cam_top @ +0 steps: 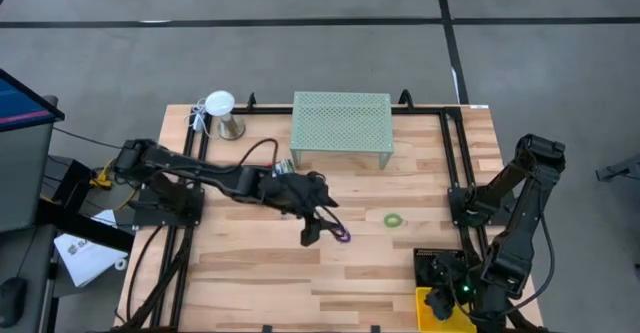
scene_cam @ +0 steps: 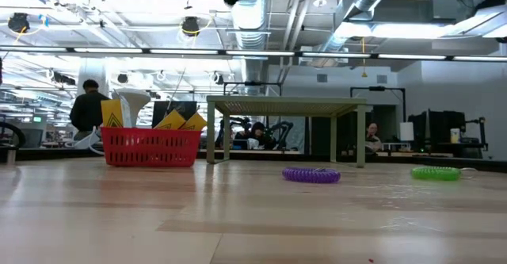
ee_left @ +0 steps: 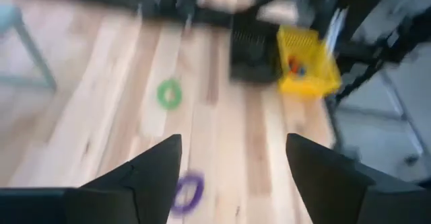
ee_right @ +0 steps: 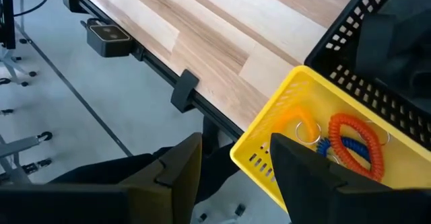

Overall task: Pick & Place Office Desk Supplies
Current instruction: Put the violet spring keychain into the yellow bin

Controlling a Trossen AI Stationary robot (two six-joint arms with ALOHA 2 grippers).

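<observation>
Pale wooden plank surface (cam_top: 250, 273) holds a purple coiled elastic loop (cam_top: 342, 236) near its middle, a green one (cam_top: 394, 219) to its right. Left gripper (cam_top: 318, 225) hovers high above the purple loop, fingers (ee_left: 158, 167) spread; it should drop straight so they straddle the coil. Right gripper (ee_right: 232, 163), fingers apart and empty, waits over the yellow plastic tray (ee_right: 283, 143) at the near right corner.

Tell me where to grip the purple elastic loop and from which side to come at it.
Grip one strand of the purple elastic loop, probably from straight above: it lies flat on the table, so a side approach finds little height. The left gripper is high above it with jaws open; one finger could go inside the ring.
</observation>
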